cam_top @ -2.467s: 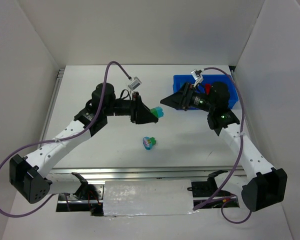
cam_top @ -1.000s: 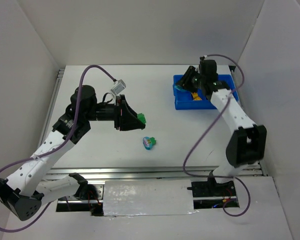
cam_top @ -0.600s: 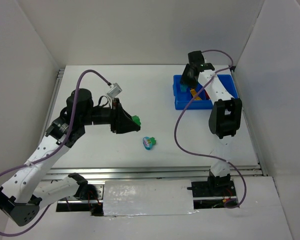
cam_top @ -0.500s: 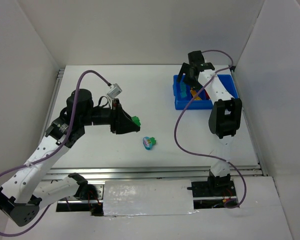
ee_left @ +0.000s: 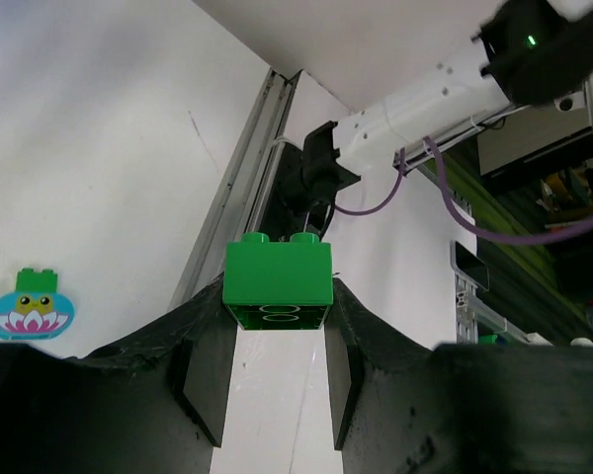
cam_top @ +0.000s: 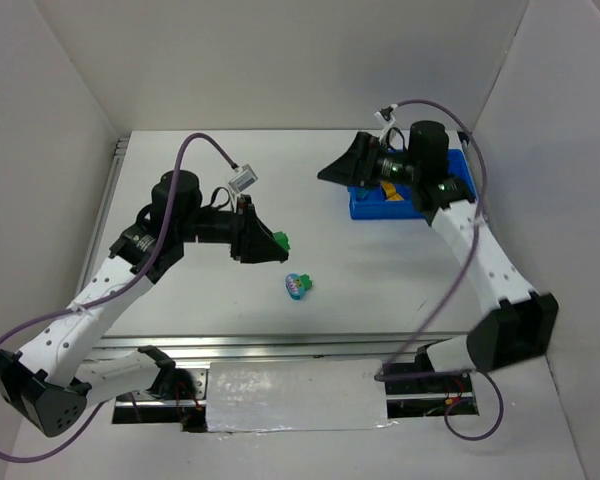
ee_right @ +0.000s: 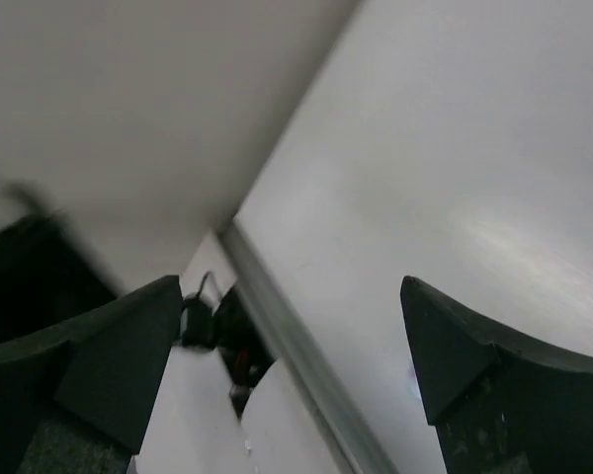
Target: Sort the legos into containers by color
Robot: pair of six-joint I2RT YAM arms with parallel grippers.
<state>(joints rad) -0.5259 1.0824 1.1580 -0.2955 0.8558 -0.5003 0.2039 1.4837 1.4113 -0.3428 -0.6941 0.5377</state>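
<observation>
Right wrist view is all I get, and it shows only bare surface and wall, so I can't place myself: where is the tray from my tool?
Observer: Your right tool points left, out past the left edge of the tray; your arm reaches across the tray.
Operator: Any legos lying loose?
Observer: One, a multicoloured lego, closer to the near edge than either tool.
Operator: And the other arm?
Observer: The left tool is shut on a green lego.
</observation>
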